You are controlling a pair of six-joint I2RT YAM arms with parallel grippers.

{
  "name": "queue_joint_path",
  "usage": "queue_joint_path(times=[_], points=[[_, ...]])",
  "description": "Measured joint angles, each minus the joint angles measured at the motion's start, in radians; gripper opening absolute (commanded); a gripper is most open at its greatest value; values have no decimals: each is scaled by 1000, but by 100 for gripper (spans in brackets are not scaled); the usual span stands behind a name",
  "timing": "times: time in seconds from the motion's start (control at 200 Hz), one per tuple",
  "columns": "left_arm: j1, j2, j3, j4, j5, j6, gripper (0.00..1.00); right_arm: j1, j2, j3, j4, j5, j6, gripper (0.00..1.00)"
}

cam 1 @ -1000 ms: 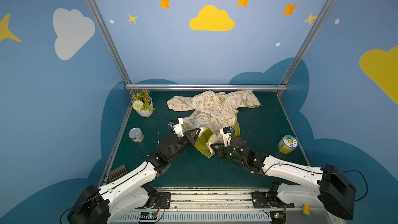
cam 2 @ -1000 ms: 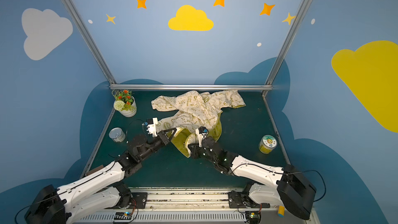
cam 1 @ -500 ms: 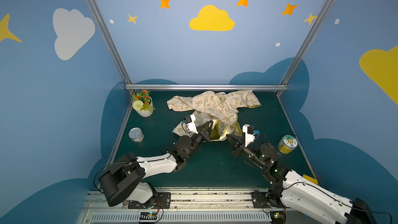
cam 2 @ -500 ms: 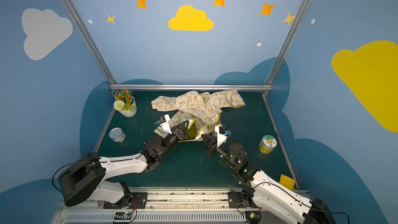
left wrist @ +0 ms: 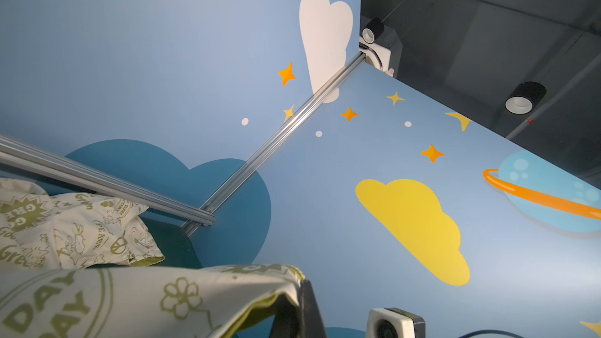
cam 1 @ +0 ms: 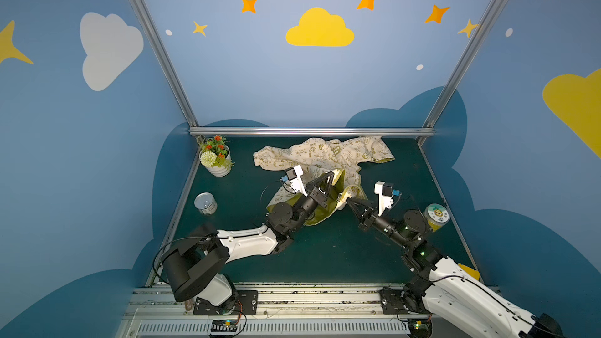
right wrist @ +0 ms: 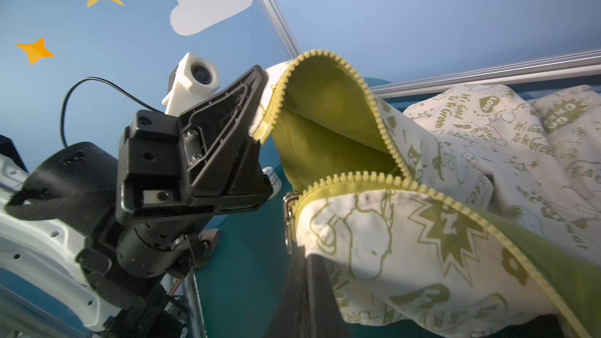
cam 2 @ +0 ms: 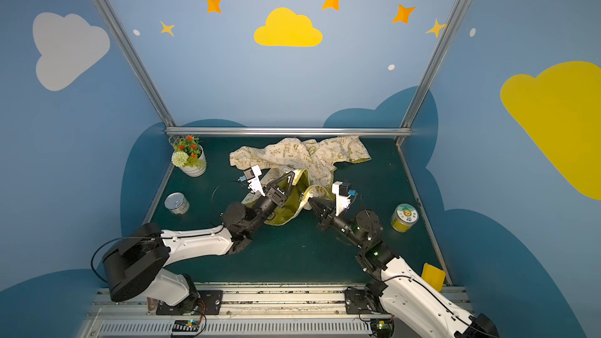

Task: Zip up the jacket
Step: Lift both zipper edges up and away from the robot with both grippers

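Surface: a dark green mat inside blue walls with stars and clouds.
Jacket: the jacket lies crumpled by the back rail, its open front raised toward us.
Left claw: the left gripper is clamped on one toothed edge, up high.
Right claw: the right gripper pinches the other edge, just under the slider.
Relation: the two bottom ends are apart, side by side, and the zip runs back. We judge the left's end must meet the slider.
Room: bare mat in front, with the tin can and jar well apart.

Both top views look down from high in front onto the jacket; wrist cameras sit close against it, the left facing upward, the right about level.
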Motion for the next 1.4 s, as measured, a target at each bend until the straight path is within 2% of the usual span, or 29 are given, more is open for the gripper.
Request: queue_joint_path(times=[0.396, 0.706, 0.866, 0.971, 1.096, 1.217, 1.302, 1.397], points=[[-2, 9, 185, 5, 83, 159, 3, 0, -61, 69, 25, -31, 27, 0], [-2, 98, 322, 9, 154, 233, 3, -1, -87, 139, 11, -10, -93, 0], [0, 104, 317, 12, 144, 264, 3, -16, -94, 191, -106, 47, -136, 0], [18, 106, 255, 26, 122, 268, 3, -24, -89, 212, -245, 91, -135, 0], [91, 168, 190, 32, 117, 279, 3, -67, -9, 235, -422, 91, -131, 0], [240, 257, 218, -29, 167, 240, 3, -159, 183, 318, -534, 30, -141, 0], [361, 318, 330, -98, 226, 206, 3, -255, 326, 441, -591, -40, -156, 0], [462, 372, 527, -184, 285, 181, 3, -349, 484, 678, -640, -129, -178, 0]])
